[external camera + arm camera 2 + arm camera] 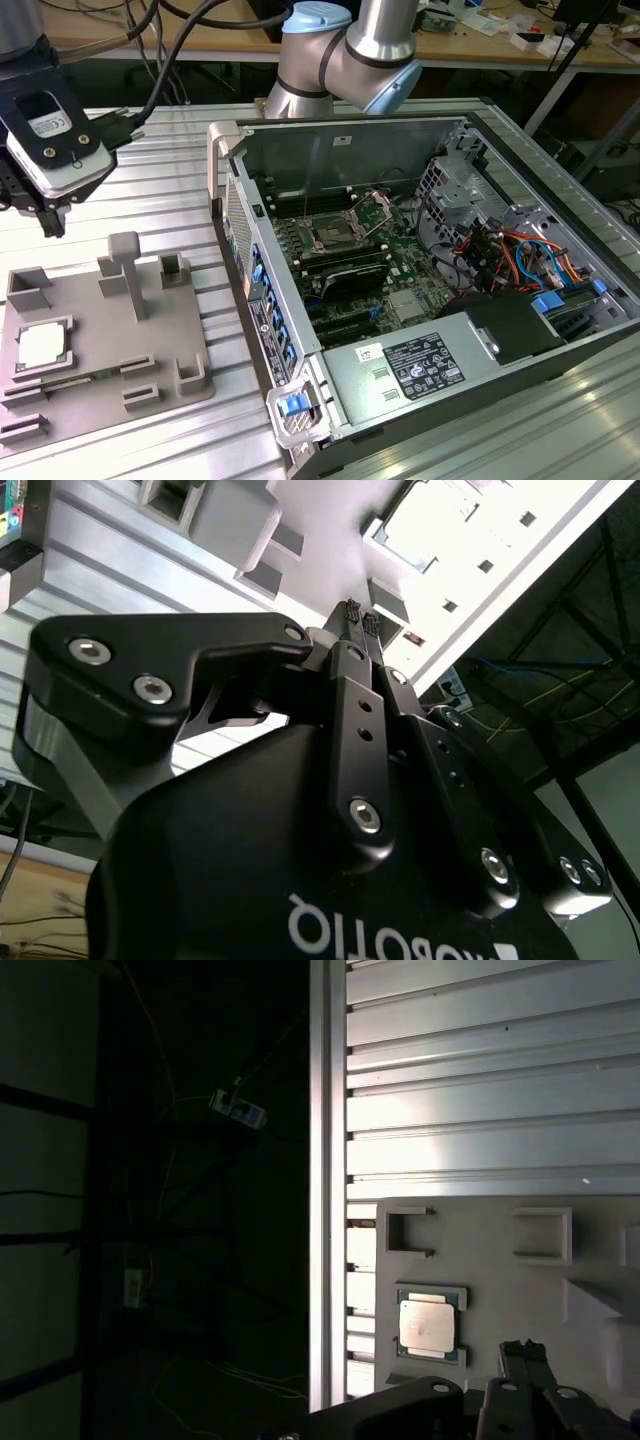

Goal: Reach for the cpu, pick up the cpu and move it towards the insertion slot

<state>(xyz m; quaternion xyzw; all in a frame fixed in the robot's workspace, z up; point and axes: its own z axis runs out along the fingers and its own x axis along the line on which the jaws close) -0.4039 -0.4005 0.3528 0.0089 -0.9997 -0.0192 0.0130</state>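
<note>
In the exterior view, the tool (52,225) hangs at the far left over the ribbed metal desk (150,170), above the far edge of the grey fixture plate (100,385). In both wrist views its fingers (349,611) are drawn together with nothing between them.

Below it, the plate carries raised blocks and open-sided pockets. The cpu (42,345) lies flat in a shallow square seat near the plate's left end, silver top up, with a thin darker rim around it. In the first wrist view the cpu (428,1325) sits squarely inside that frame, and the small pockets beside it hold nothing. The tool is clear of the chip and does not touch it.

To the exterior view's right, just beside the plate, an open computer case (330,140) lies on its side on the desk. Inside it is a green motherboard. The insertion slot (335,235) sits near the board's middle, a silvery frame with a dark centre and thin wire levers raised at its edges, and it holds no chip. Long black memory slots (352,272) flank it. A metal power supply box (400,365) fills the near corner of the case. Further right, a bundle of red, blue and orange cables (510,255) lies beside a drive cage. The robot arm (350,50) rises behind the case.
</note>
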